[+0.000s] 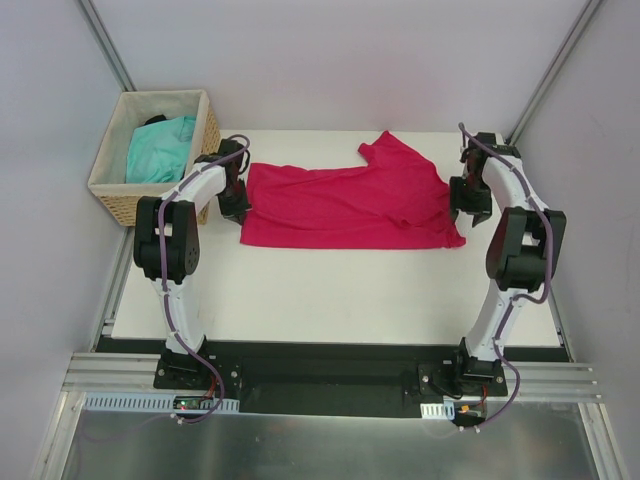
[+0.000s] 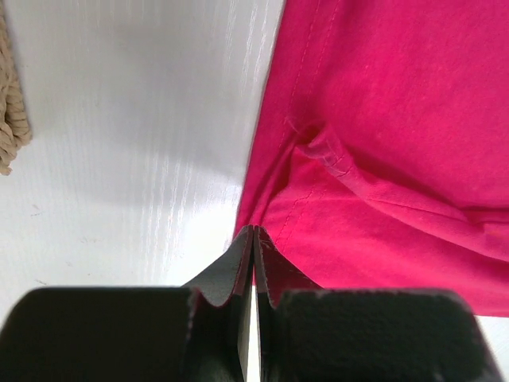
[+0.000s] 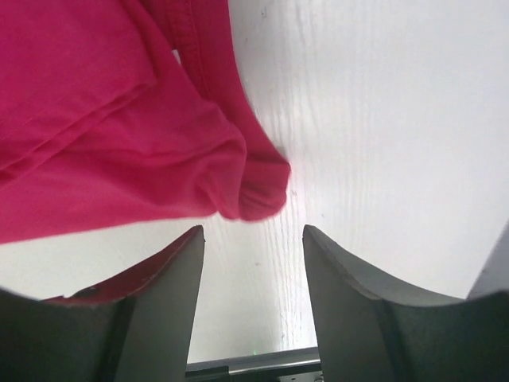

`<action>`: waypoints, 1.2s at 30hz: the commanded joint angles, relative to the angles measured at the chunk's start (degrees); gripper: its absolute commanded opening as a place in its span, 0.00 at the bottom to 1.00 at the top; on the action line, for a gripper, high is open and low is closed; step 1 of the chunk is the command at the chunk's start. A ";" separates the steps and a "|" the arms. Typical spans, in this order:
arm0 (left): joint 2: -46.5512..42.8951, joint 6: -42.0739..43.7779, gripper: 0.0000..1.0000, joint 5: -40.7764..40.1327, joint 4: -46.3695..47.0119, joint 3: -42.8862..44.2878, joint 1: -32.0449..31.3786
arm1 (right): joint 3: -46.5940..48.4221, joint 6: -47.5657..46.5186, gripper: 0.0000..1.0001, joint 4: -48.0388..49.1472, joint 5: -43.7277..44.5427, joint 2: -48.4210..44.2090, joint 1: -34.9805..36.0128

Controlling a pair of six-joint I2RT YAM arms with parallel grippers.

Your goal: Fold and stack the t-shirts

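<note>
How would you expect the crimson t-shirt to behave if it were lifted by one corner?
Probably floppy: the crimson t-shirt lies flat with soft creases and a rolled corner. Lifted, it would likely drape and sag. Pushed, it may bunch rather than slide.

One t-shirt (image 1: 345, 205) lies on the table (image 1: 330, 295) between the left claw (image 1: 234, 203) and right claw (image 1: 464, 195), the other t-shirt (image 1: 160, 148) in the far-left basket (image 1: 115, 197).
</note>
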 commanded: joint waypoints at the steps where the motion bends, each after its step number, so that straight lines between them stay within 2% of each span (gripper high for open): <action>1: -1.60 0.17 0.00 -0.20 -1.58 2.41 0.50 | 1.88 1.01 0.56 -5.41 1.87 -9.23 0.26; 5: -1.86 0.08 0.00 -0.11 -1.58 2.32 0.50 | -1.36 0.66 0.56 -6.48 3.00 -10.91 0.26; 9: -2.21 -0.01 0.00 0.94 -1.58 1.98 0.50 | -9.35 1.62 0.55 0.09 1.35 -10.92 -1.14; 14: -4.23 -0.10 0.00 1.56 0.18 -0.05 0.50 | -16.30 3.21 0.49 6.70 -2.44 -11.00 -2.55; 18: -4.94 0.17 0.00 4.28 1.14 -2.07 0.50 | -16.13 2.95 0.40 7.50 -2.71 -9.69 -3.08; 27: -5.82 0.87 0.00 9.65 4.22 -6.29 0.41 | -14.03 1.45 0.37 8.47 -1.74 -7.84 -4.05; 36: -6.17 0.87 0.00 7.90 4.05 -5.59 0.41 | -10.95 0.93 0.35 9.43 -1.04 -4.77 -4.40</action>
